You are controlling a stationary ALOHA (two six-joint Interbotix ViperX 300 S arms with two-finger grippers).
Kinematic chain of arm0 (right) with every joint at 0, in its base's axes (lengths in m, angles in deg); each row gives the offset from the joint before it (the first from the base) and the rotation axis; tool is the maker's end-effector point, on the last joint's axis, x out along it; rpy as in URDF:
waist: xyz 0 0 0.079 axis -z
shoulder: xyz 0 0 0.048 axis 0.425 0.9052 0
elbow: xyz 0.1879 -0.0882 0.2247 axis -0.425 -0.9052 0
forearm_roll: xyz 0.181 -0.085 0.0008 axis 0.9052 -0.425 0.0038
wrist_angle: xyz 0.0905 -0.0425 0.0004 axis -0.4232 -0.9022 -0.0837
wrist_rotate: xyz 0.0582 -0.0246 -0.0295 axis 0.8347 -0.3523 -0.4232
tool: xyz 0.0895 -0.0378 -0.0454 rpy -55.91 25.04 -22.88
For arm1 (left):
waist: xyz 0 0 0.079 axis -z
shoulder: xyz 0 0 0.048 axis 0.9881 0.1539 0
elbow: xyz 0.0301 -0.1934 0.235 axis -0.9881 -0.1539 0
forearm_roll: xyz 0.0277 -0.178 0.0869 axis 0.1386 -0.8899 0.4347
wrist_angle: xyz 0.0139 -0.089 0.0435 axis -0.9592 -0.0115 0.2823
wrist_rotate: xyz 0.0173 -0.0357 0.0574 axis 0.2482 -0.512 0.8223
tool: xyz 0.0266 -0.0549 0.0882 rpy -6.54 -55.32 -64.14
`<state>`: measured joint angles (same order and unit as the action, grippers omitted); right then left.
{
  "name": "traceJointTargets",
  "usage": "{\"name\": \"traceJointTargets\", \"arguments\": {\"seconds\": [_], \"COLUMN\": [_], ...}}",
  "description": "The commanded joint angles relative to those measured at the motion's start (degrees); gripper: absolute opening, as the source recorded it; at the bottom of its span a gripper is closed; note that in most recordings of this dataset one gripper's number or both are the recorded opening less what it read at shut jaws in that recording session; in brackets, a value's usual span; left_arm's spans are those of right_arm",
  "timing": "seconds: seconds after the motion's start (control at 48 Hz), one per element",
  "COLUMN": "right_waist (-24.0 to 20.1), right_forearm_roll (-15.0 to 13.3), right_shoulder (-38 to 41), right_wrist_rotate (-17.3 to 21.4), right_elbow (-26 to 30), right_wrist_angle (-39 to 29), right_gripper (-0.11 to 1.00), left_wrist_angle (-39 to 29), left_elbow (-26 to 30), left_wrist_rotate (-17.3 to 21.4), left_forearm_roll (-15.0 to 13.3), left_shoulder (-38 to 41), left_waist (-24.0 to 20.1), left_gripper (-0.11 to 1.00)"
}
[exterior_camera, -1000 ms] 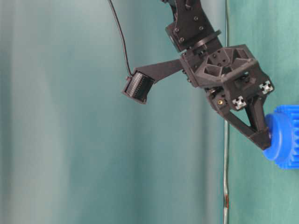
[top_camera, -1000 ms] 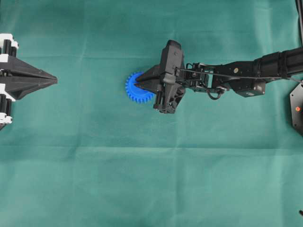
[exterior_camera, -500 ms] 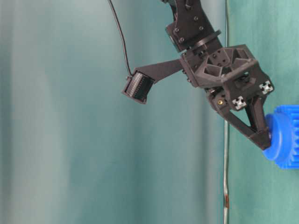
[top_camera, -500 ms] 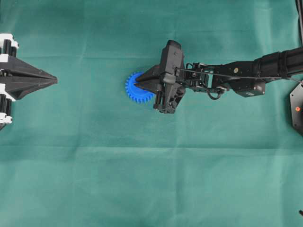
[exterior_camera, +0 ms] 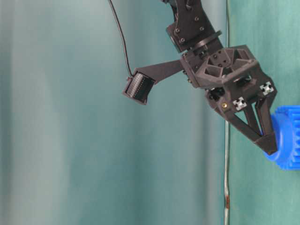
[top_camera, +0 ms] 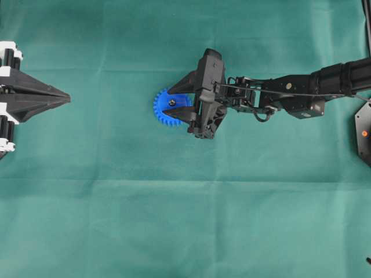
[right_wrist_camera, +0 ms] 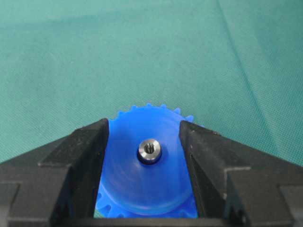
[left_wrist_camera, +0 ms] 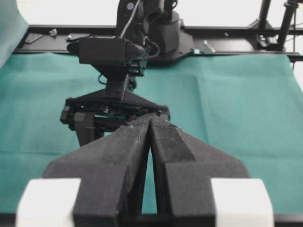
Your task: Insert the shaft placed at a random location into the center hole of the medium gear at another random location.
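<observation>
The shaft [right_wrist_camera: 149, 151] stands in the center hole of the medium gear [right_wrist_camera: 142, 175], its silvery end showing at the hub; how deep it sits I cannot tell. The right gripper [right_wrist_camera: 144, 137] fingers are spread, released, either side of the shaft. The insertion looks done; next is a straight lift away. The left gripper [left_wrist_camera: 150, 124], far from the gear, is clenched on nothing.

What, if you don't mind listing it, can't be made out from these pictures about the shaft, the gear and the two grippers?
- The shaft: only its top end shows, right wrist view; the medium gear hides its depth.
- Center hole: filled by the shaft, unseen.
- The gear in the table-level view: cut off by the right edge.
- Left gripper: blocks the gear, left wrist view.
- Right gripper: covers the gear's right side, overhead.
</observation>
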<state>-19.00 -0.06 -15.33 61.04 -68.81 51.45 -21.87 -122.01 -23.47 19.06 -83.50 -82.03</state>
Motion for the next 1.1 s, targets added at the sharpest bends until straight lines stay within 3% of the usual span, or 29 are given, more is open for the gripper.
{"name": "traceJointTargets", "arguments": {"seconds": [0.0, 0.604, 1.084], "right_waist": [-0.09, 0.00, 0.00], "right_forearm_roll": [0.09, -0.26, -0.35], "right_shoulder": [-1.41, -11.95, -13.97], "right_wrist_rotate": [-0.26, -0.88, -0.70], "right_elbow": [1.14, 1.23, 0.18], "right_wrist_angle": [0.35, -6.77, -9.05], "right_gripper": [0.66, 0.65, 0.65], "left_wrist_angle": [0.26, 0.26, 0.26], "left_elbow": [1.32, 1.41, 1.41], "left_wrist_rotate": [-0.09, -0.09, -0.18], "left_forearm_roll": [0.18, 0.18, 0.18], "left_shoulder": [0.35, 0.26, 0.35], "left_waist": [-0.09, -0.09, -0.09], "left_gripper": [0.00, 0.00, 0.00]}}
